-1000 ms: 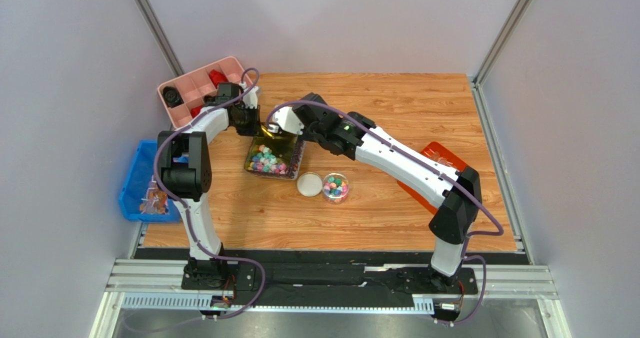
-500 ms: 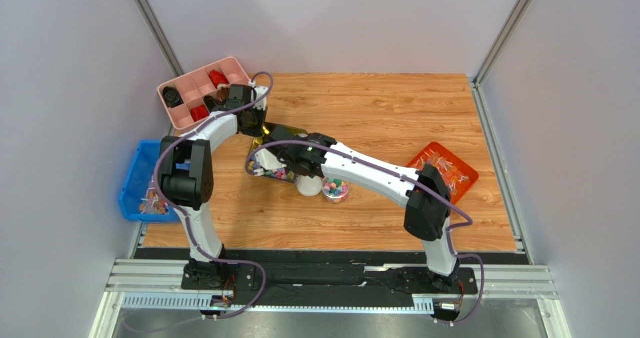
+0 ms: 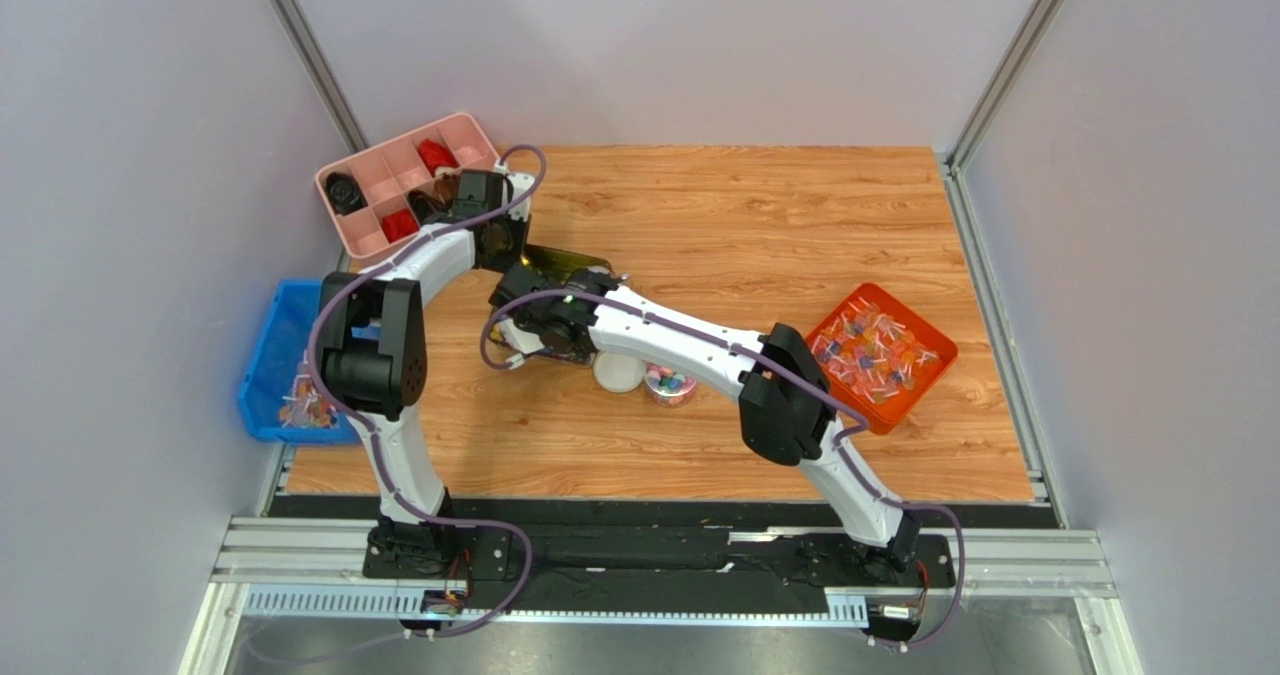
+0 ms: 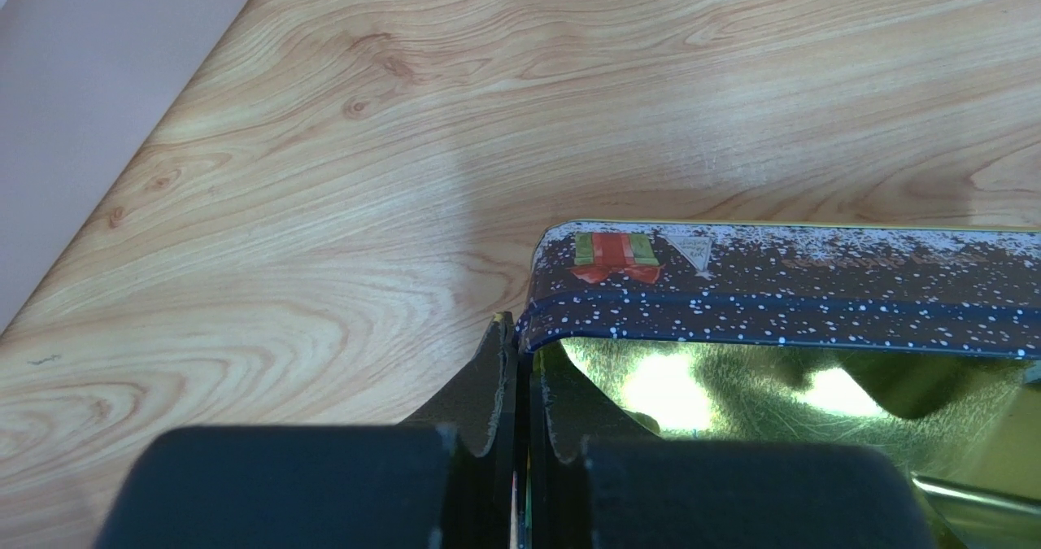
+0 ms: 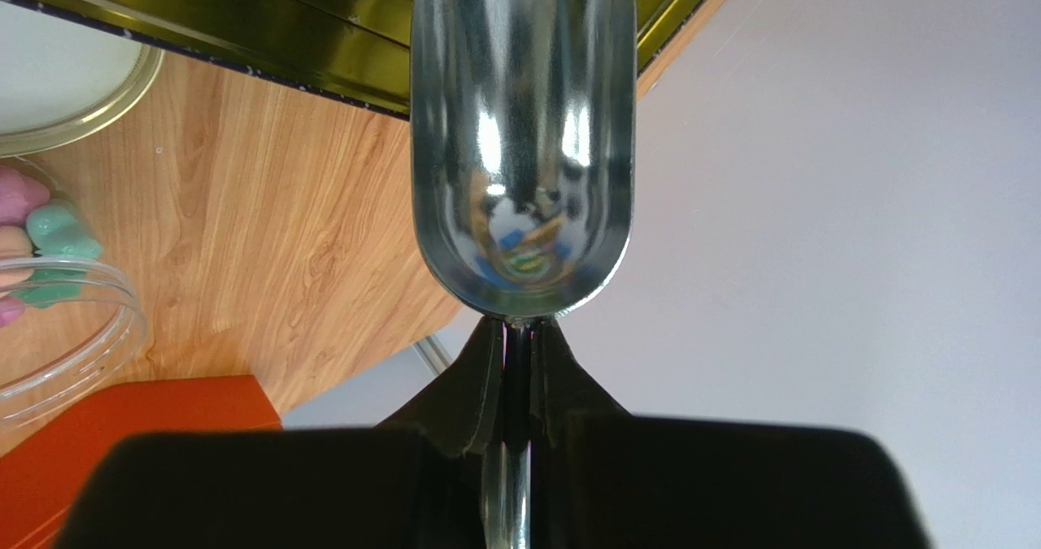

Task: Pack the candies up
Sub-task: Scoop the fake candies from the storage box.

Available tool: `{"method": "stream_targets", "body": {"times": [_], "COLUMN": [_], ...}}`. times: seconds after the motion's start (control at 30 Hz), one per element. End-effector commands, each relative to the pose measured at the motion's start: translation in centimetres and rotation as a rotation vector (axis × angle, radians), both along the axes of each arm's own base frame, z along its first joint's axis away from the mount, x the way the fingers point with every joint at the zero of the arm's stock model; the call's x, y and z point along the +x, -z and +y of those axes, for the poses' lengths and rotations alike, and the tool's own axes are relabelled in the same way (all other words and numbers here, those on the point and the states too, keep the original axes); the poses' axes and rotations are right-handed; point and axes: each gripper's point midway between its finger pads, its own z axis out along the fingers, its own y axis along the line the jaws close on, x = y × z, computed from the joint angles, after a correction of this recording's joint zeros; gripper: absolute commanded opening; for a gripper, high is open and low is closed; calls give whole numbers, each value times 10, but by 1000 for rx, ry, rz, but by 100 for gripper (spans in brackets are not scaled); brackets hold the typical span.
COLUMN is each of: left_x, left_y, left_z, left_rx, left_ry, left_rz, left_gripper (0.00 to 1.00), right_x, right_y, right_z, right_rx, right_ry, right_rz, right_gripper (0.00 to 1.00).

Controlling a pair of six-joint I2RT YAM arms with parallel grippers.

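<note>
Left gripper (image 4: 519, 330) clamps a corner of the dark blue tin (image 4: 782, 287). Right gripper (image 5: 519, 336) pinches the handle of an empty metal scoop (image 5: 525, 134). The candies (image 5: 49, 232) sit in the clear jar (image 5: 116, 330) at the frame's left edge.

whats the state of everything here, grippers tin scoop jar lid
left gripper: shut on the tin's wall
tin: open, gold inside showing
right gripper: shut on the scoop's handle
scoop: empty, only reflections in its bowl
jar: open, candies inside
lid: off, lying beside the jar
</note>
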Motion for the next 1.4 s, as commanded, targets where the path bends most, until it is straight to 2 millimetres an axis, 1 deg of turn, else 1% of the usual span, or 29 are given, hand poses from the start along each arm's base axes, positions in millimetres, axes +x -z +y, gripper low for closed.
{"method": "stream_targets", "body": {"times": [0.0,0.27,0.37,0.63,0.7,0.83,0.93,1.03,1.07,1.13,1.37], "left_x": [10,10,10,10,10,10,10,10,10,10,9], "left_y": [-35,-38,-40,-41,-40,-40,-39,-39,-38,-37,-39], "left_z": [-5,-6,-6,-6,-6,-5,-5,-4,-4,-5,-3], "left_rx": [-17,-23,-24,-23,-24,-23,-22,-18,-19,-20,-16], "left_ry": [5,2,0,-3,-8,-10,-11,-11,-12,-13,-17], "left_rz": [-108,-119,-125,-133,-132,-132,-131,-132,-132,-131,-135], "left_gripper": [0,0,0,0,0,0,0,0,0,0,0], "right_x": [4,1,0,-13,-19,-20,-22,-22,-23,-27,-30], "right_y": [-8,20,27,51,58,67,69,66,62,62,74], "right_z": [5,14,17,26,31,36,37,35,33,36,38], "right_rx": [-95,-79,-56,14,33,70,83,86,89,108,97], "right_ry": [-31,-24,-13,17,24,49,57,54,53,43,58], "right_rz": [-39,29,52,139,154,168,177,184,189,211,215], "right_gripper": [0,0,0,0,0,0,0,0,0,0,0]}}
